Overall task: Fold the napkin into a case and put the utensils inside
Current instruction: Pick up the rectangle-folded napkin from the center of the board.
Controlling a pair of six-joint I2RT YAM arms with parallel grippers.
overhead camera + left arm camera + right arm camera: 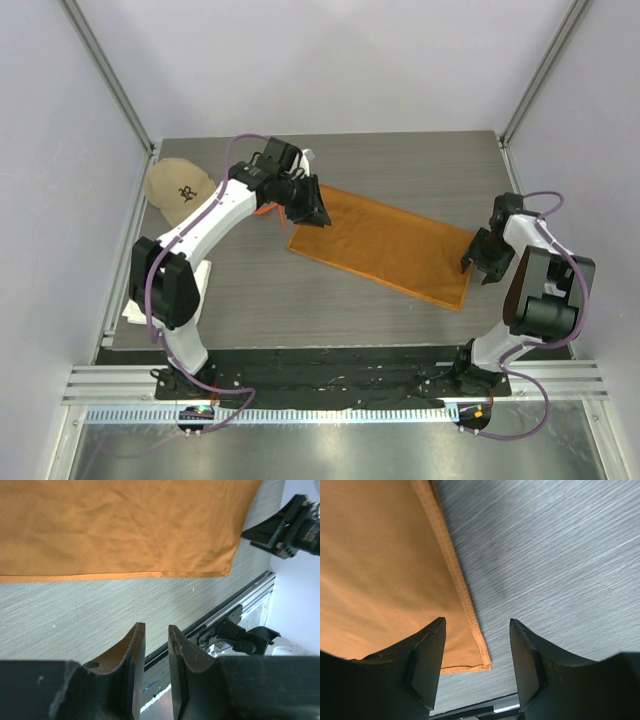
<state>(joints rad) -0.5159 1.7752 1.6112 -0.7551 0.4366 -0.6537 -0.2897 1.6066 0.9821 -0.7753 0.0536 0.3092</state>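
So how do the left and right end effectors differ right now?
Left black two-finger end effector: jaws nearly together, tips over the left end of the rust-orange cloth napkin. Right black two-finger end effector: jaws wide, over the napkin's near-right corner. Both hold nothing.

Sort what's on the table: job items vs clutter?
Job items:
- napkin, rust-orange, lying flat as a long rectangle
- bright-orange sliver at the napkin's far-left end, probably a utensil, mostly covered from above

Lying about:
- tan cap, far-left corner
- white towel, left edge, only partly in view
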